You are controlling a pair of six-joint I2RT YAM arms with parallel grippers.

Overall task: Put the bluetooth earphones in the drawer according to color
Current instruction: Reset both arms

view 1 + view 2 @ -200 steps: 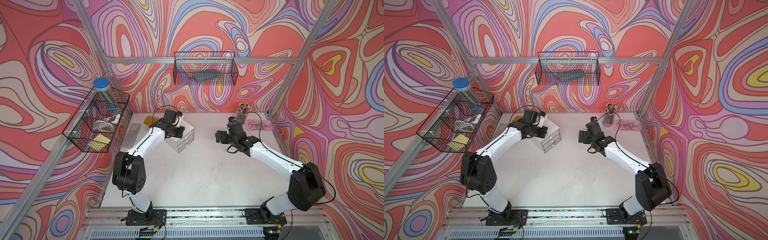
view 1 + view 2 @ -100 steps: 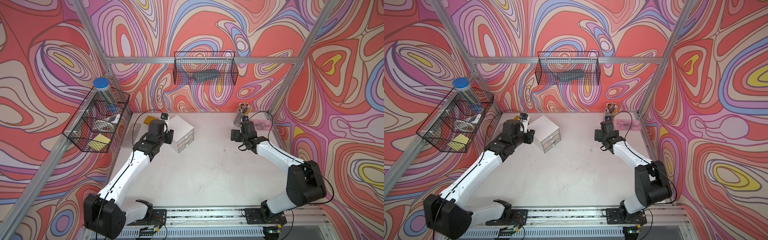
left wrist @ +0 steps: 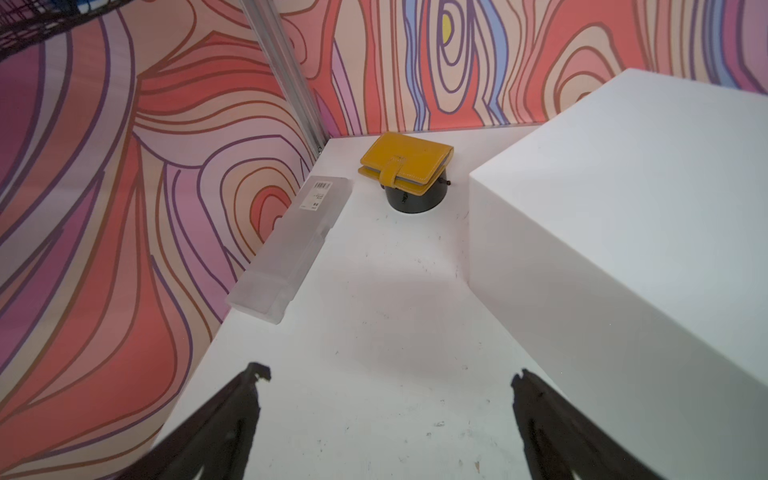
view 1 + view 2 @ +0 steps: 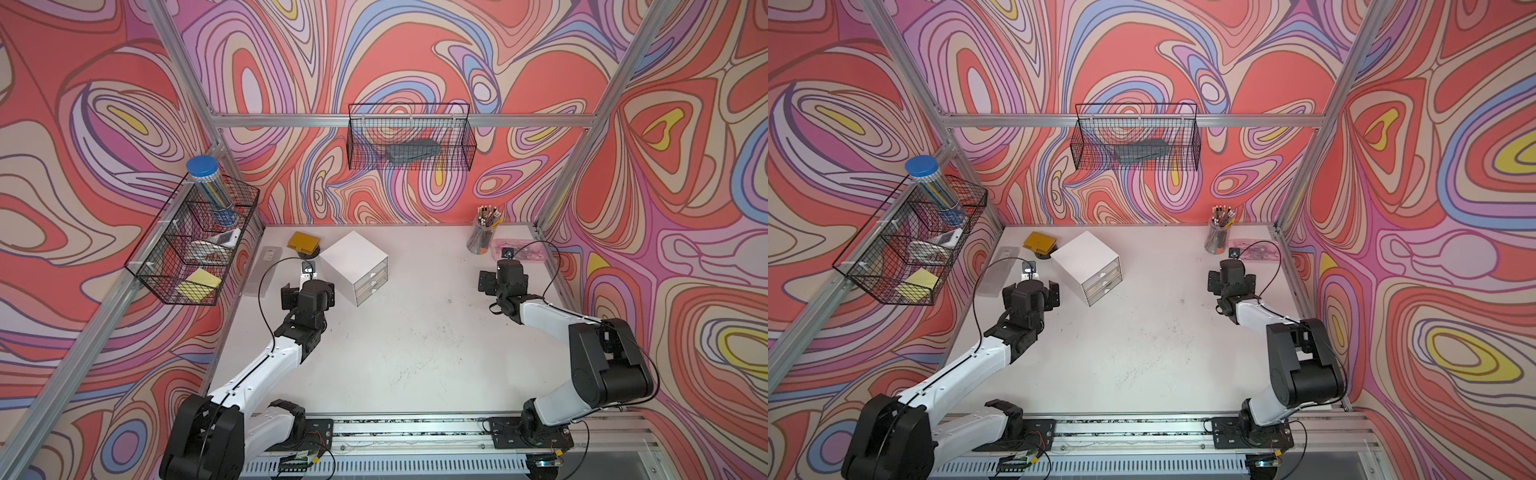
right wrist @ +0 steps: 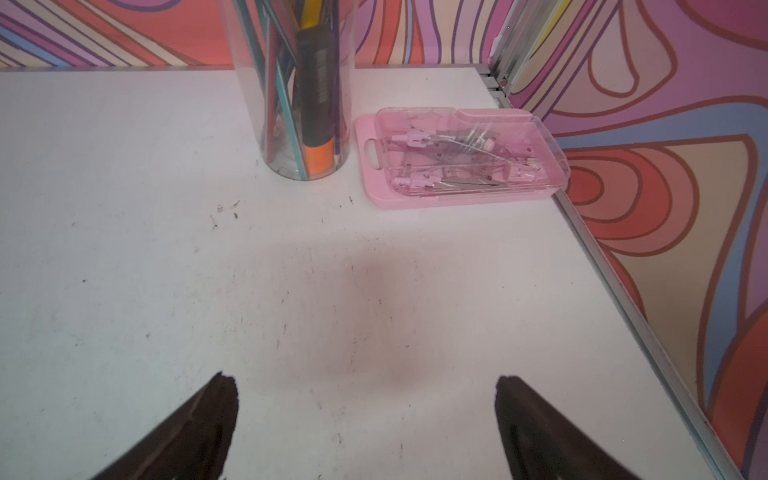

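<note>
The drawer (image 4: 353, 257) is a white cube cabinet at the back left of the table, seen in both top views (image 4: 1086, 259). Its three clear drawer fronts (image 4: 372, 280) look pushed in. Its white side fills one edge of the left wrist view (image 3: 623, 228). No bluetooth earphones show in any view. My left gripper (image 3: 390, 376) hovers open over bare table beside the cabinet (image 4: 308, 286), with nothing between its fingers. My right gripper (image 5: 365, 380) is also open and empty, above the table near the back right (image 4: 505, 278).
A yellow wallet (image 3: 405, 164) lies on a black round object behind the cabinet. A frosted flat box (image 3: 291, 245) lies along the left wall. A clear pen cup (image 5: 303, 104) and a pink tray (image 5: 457, 158) stand at the back right. Wire baskets (image 4: 195, 241) (image 4: 411, 143) hang on the walls.
My left arm has pulled back from the cabinet toward the front left, and its gripper has opened. My right arm has swung from the table's middle to the right side.
</note>
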